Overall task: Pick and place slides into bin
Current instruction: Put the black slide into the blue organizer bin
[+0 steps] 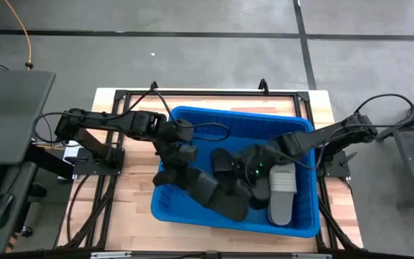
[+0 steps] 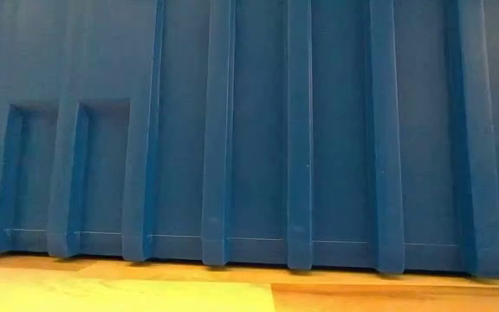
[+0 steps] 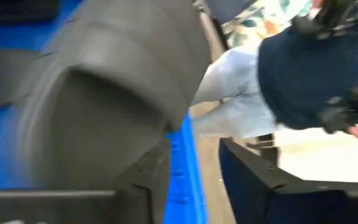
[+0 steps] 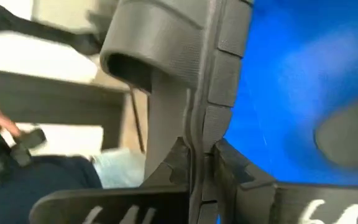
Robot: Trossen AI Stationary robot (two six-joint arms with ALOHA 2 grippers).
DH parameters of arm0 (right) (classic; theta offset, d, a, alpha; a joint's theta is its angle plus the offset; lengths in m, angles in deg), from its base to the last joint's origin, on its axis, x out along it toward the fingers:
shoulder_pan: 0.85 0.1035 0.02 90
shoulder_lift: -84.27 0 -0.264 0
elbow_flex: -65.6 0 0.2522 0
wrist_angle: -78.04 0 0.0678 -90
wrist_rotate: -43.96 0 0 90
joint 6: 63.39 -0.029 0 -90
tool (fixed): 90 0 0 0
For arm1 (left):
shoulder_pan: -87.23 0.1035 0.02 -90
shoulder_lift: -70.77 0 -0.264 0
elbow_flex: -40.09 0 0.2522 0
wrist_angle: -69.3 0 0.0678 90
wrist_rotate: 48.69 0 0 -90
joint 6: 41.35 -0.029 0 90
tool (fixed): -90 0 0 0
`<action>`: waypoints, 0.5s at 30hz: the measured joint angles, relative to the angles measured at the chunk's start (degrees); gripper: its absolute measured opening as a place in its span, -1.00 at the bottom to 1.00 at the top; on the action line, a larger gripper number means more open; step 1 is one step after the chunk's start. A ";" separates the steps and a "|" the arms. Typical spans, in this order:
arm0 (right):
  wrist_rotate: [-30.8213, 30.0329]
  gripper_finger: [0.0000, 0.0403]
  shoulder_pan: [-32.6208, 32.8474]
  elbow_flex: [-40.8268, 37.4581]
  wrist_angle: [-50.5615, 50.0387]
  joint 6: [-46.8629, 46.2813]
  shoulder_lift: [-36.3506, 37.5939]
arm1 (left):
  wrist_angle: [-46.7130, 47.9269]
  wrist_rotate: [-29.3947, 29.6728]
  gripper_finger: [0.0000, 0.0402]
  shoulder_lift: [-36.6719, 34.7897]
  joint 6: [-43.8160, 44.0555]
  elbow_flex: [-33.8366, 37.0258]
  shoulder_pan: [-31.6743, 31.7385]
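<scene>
Field notes, largest first. Large rectangular bright blue ribbed plastic bin [image 1: 192,119] sits centre-table, so both arms can reach over its rim. Inside, black rubber slip-on slides [image 1: 225,191] are heaped from centre toward 7 o'clock; one light grey slide lies at 4 o'clock.

Left gripper [image 1: 169,169] hangs over the 9 o'clock wall with a black slide [image 3: 104,93] at its fingers, apparently letting go (whether the jaws still pinch it I cannot tell).

Right gripper [image 1: 259,160], reaching in from 3 o'clock, is clamped on the edge of a dark slide [image 4: 166,68], held upright, probably to shift it.
</scene>
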 joint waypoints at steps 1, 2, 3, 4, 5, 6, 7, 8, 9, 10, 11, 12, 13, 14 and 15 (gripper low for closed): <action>-0.64 -0.98 0.53 -0.04 -1.38 -0.41 0.34 | 0.62 1.06 -0.33 -0.01 -0.82 0.00 -0.01; -1.82 -0.98 1.22 -0.05 -2.64 -0.77 0.77 | 1.55 2.25 -0.27 -0.01 -1.60 0.00 -0.04; -3.48 -0.98 1.78 -0.05 -4.17 -1.10 1.48 | 2.38 3.58 -0.21 -0.06 -2.16 0.00 -0.04; -5.78 -0.98 2.23 -0.05 -5.89 -1.30 2.33 | 2.86 5.37 -0.15 -0.33 -2.64 0.02 -0.06; -8.43 -0.98 2.59 -0.05 -7.39 -1.62 3.25 | 3.21 7.68 -0.11 -0.79 -2.82 0.02 -0.07; -11.48 -0.98 2.93 -0.05 -8.79 -2.27 4.09 | 3.22 9.96 -0.07 -1.42 -2.76 0.02 -0.08; -14.67 -0.98 3.13 -0.05 -10.27 -2.68 4.89 | 3.16 12.54 -0.04 -2.20 -2.59 0.02 -0.08; -17.58 -0.98 3.27 -0.05 -11.74 -3.20 5.66 | 3.07 15.27 -0.01 -2.95 -2.33 0.02 -0.08; -20.17 -0.98 3.36 -0.05 -12.96 -3.80 6.39 | 2.66 17.99 0.00 -3.71 -2.37 0.02 -0.08; -22.14 -0.98 3.33 -0.05 -13.69 -4.10 7.19 | 2.21 20.68 0.01 -4.56 -2.76 0.02 -0.08; -23.53 -0.98 3.32 -0.05 -14.18 -4.08 7.91 | 1.79 22.77 0.02 -5.44 -3.44 0.02 -0.08; -24.35 -0.98 3.11 -0.18 -13.95 -4.15 8.62 | 0.71 23.82 0.02 -6.34 -4.56 0.02 -0.06; -24.53 -0.98 2.61 -0.69 -12.67 -4.40 9.36 | -0.49 24.12 0.02 -7.42 -5.91 0.02 -0.04; -24.38 -0.98 2.15 -1.51 -10.42 -4.62 9.99 | -1.45 24.55 0.01 -8.61 -6.93 0.02 -0.04; -24.39 -0.98 1.69 -2.90 -6.78 -4.63 10.66 | -2.71 25.18 -0.01 -9.73 -8.10 0.02 -0.06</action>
